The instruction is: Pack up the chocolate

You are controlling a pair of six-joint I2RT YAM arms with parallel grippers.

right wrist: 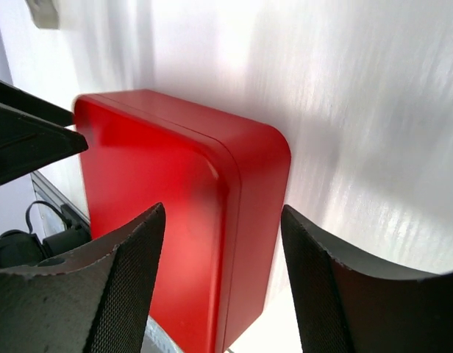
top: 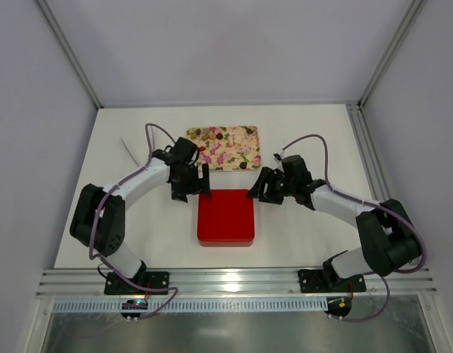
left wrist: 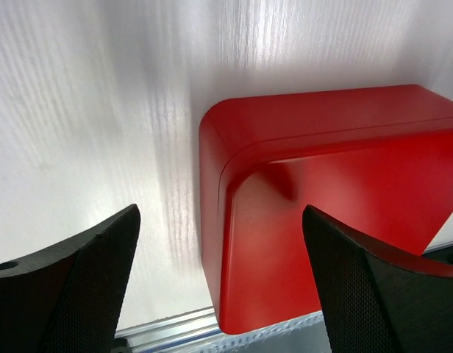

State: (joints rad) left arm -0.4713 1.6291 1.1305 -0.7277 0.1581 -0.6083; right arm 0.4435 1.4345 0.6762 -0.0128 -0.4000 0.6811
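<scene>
Only the top camera shows one flowery tray (top: 240, 153) with chocolate (top: 201, 134). One red box (top: 226, 216). Left gripper (left wrist: 219, 213) is wide open and right gripper (right wrist: 220, 212) part open, both empty.

The box (top: 226, 216) sits mid-counter (top: 300, 235), lid on; the tray (top: 223, 147) lies at its 12 o'clock, near but apart; the left hand (top: 193, 190) hangs by the box's 10 o'clock corner; the right hand (top: 257, 190) by its 2 o'clock corner.

The shut red box (top: 226, 215) hides its inside — the left gripper (top: 191, 190) covers the floral tray's (top: 237, 151) corner.
</scene>
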